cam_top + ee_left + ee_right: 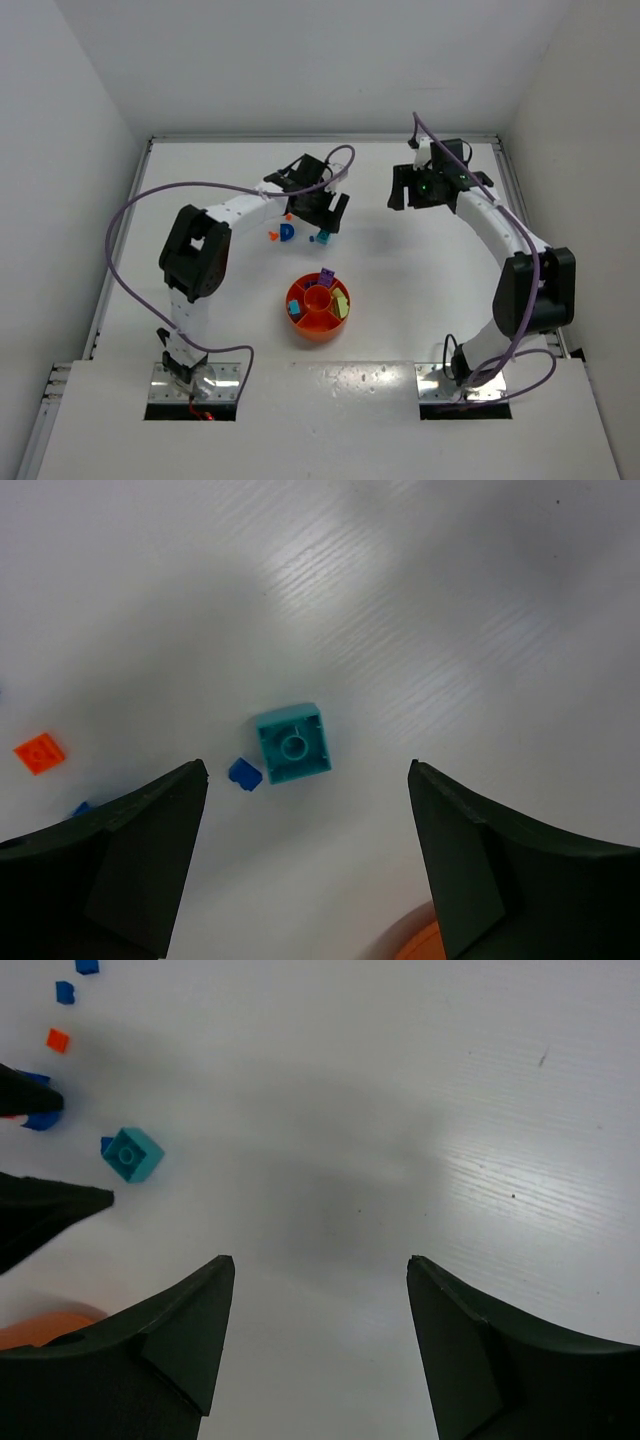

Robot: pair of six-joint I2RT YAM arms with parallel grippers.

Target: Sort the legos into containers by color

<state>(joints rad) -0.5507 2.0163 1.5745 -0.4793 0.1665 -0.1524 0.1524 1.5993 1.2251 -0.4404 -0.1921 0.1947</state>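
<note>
Several legos lie loose on the white table: a teal brick (293, 742) with a tiny blue one (244, 773) beside it, and an orange tile (41, 752) further left. My left gripper (308, 766) hovers open just above the teal brick (322, 237), holding nothing. The round orange tray (318, 308) sits nearer the arms, with a purple lego (326, 275) at its far rim and a yellow-green piece (342, 303) in a right wedge. My right gripper (320, 1258) is open over bare table, to the right of the teal brick (132, 1154).
A blue brick (287, 232) and small orange pieces (271, 237) lie left of the left gripper (325, 215). The right wrist view shows more blue bits (65, 992) and an orange tile (58, 1039) at top left. The tray's rim (425, 942) shows low in the left wrist view.
</note>
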